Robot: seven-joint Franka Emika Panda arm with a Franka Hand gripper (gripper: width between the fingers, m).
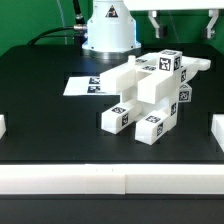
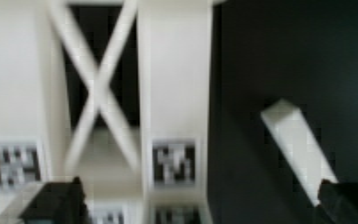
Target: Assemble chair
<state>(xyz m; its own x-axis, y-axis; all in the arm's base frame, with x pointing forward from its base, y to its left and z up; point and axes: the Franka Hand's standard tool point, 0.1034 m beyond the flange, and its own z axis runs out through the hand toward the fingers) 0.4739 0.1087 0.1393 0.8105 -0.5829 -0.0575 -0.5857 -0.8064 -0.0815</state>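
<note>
White chair [image 1: 150,97] lay on the bench [image 1: 50,120]. The hand [image 2: 190,200] was released; it should go down straight at six o'clock.

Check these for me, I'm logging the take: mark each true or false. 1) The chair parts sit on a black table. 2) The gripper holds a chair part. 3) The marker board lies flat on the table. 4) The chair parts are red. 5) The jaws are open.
1) True: the chair parts sit on the black table.
2) False: the gripper holds nothing.
3) True: the marker board lies flat by the parts.
4) False: they are white with black tags.
5) True: the jaws stand wide apart.
</note>
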